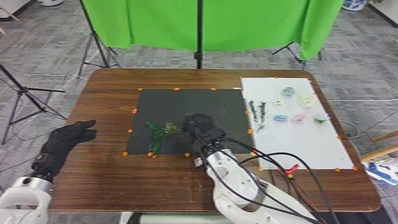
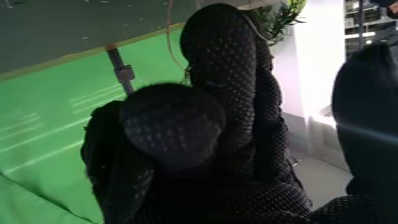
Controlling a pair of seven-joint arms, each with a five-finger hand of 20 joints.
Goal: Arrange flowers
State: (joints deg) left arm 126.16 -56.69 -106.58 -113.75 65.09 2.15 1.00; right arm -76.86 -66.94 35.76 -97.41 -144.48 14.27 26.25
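Your right hand's over the black mat, mid-frame; honestly can't tell if it's gripping anything. Just left of it you've got green sprigs. Pastel flowers sit on the white sheet, right side. Left hand's relaxed, lower left.

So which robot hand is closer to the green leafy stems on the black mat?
The right. The right hand is just right of the leafy stems; the left hand is farther off, left of the black mat.
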